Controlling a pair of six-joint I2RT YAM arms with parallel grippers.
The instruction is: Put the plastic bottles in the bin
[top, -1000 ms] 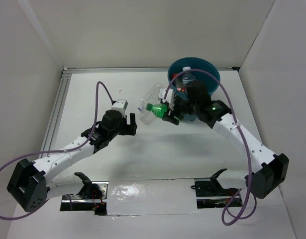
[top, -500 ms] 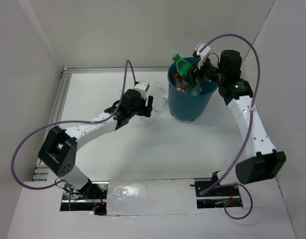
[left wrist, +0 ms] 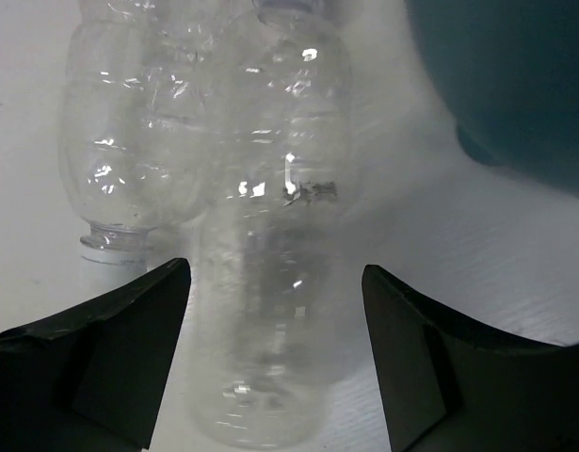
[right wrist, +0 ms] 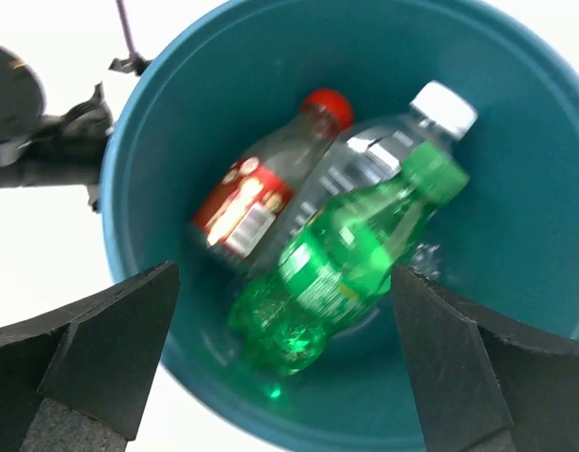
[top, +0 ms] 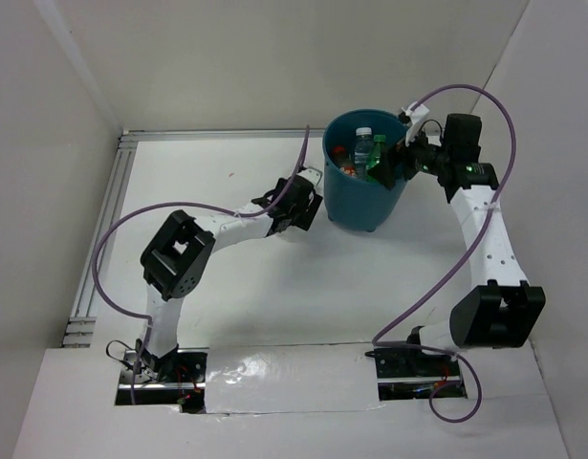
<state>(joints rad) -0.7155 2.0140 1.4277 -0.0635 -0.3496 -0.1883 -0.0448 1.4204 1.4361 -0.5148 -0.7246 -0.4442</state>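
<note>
Two clear plastic bottles lie on the white table beside the bin. One clear bottle [left wrist: 270,273] lies between my left gripper's [left wrist: 275,377] open fingers; the other [left wrist: 129,160] lies just left of it. In the top view my left gripper [top: 309,204] covers them, next to the teal-blue bin [top: 370,206]. My right gripper [right wrist: 284,367] is open and empty above the bin [right wrist: 270,56]. Inside lie the green bottle [right wrist: 350,273], the red-capped, red-labelled bottle [right wrist: 247,202] and a white-capped clear bottle [right wrist: 402,141]. The right gripper [top: 397,161] hangs over the bin's right rim.
The bin's dark wall [left wrist: 515,85] stands close on the right of the left gripper. White enclosure walls ring the table; a metal rail [top: 102,229] runs along its left edge. Purple cables loop over both arms.
The right gripper carried the green bottle up over the bin and let it go; it now lies inside. The left arm reached right, bringing its open fingers around a clear bottle by the bin.
</note>
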